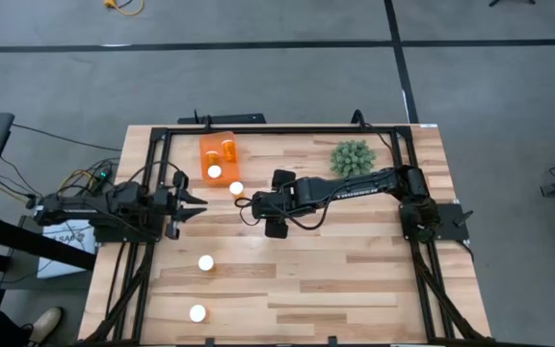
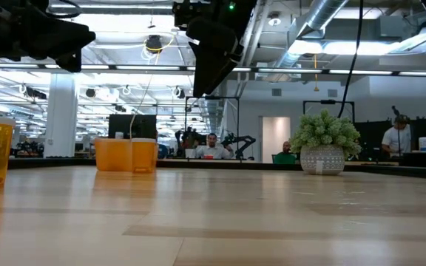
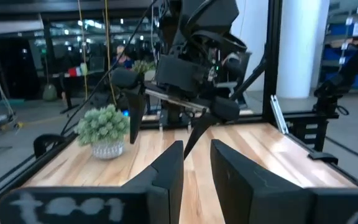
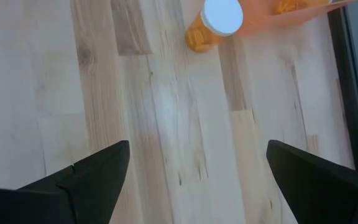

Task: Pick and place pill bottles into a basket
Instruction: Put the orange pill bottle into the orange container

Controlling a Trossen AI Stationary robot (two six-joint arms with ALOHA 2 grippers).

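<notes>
My right claw (image 1: 273, 203) hangs above the middle of the wooden tabletop (image 1: 355, 280), its two fingers spread wide with nothing between them. In the wrist view the dark fingers (image 4: 86, 171) frame bare wood planks.

Just ahead of my right claw, slightly toward the far side of the tabletop, stands an upright pill bottle (image 1: 236, 189), orange with a round white cap. In my right wrist view the same bottle (image 4: 213, 25) sits beyond the fingertips, right beside the edge of the orange basket (image 4: 291, 12). It is not touching my claw.

The basket (image 1: 218, 154) lies past that bottle, toward the far edge of the tabletop. Inside it I see one white cap (image 1: 214, 172) at the near end and orange bottles lying in the far end.

Two more capped bottles stand well apart from my right claw, on the near side of the tabletop: one (image 1: 205, 262) closer, and another (image 1: 197, 312) farther toward the near edge.

A spiky green plant (image 1: 352, 157) in a pot sits beside my right arm, behind the claw.

My left claw (image 1: 193, 206) waits at the left edge of the tabletop, pointing toward my right claw, fingers (image 3: 166, 171) slightly apart and holding nothing.
</notes>
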